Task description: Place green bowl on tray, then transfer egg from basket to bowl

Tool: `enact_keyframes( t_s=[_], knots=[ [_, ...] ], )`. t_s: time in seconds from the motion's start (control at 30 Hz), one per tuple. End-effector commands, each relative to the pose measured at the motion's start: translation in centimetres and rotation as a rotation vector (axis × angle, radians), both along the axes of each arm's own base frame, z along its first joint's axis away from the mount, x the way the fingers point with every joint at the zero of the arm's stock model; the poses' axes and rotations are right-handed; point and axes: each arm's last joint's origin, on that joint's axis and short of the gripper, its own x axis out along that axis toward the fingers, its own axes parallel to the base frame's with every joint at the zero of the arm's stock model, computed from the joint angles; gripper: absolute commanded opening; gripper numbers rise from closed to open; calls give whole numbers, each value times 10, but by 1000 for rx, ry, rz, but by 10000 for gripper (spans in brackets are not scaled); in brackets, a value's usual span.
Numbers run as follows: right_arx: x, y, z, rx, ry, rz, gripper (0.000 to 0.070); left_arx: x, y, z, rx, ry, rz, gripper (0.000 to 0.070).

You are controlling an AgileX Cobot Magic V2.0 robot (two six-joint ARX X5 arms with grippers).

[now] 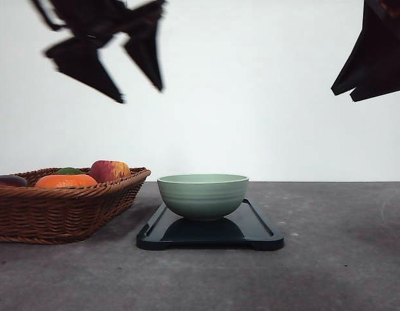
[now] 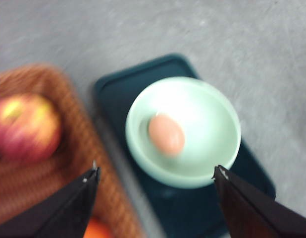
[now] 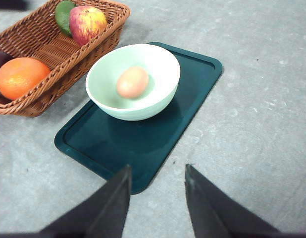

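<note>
Green bowl (image 3: pixel 132 82) on dark tray (image 3: pixel 143 139) with brown egg (image 3: pixel 132 82) inside, wicker basket (image 3: pixel 54 47) beside with apple (image 3: pixel 87 24) and orange (image 3: pixel 19 76), left gripper (image 2: pixel 155 176) and right gripper (image 3: pixel 157 173) both spread apart, empty.

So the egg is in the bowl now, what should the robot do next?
Probably just pull both arms back and stop. The egg lies inside the green bowl, which sits on the tray. The left gripper and right gripper are open and hold nothing.
</note>
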Motion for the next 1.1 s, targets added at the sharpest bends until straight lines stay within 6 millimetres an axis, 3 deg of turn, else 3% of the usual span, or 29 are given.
enact_keyframes(
  t_s=[0.0,0.2,0.4,0.77,0.8,0.83,0.9,1.07],
  knots=[
    [1,1,2,9,0,1,213,-11,9,-2,-21,-14,21,472],
    [1,1,2,8,0,2,213,-50,45,-19,-63,-6,102,472],
    [1,1,1,0,-2,7,213,-79,65,-39,-104,7,157,472],
    [0,1,-1,-7,18,7,214,-93,72,-56,-102,69,203,469],
    [0,1,0,-7,17,7,200,-93,72,-56,-99,75,203,437],
    [0,1,0,-6,15,8,147,-93,72,-56,-98,76,203,322],
    [1,1,1,-4,6,7,3,-93,72,-56,-99,76,203,0],
    [0,1,3,6,-16,7,17,-93,72,-56,-100,72,201,0]
  ],
)
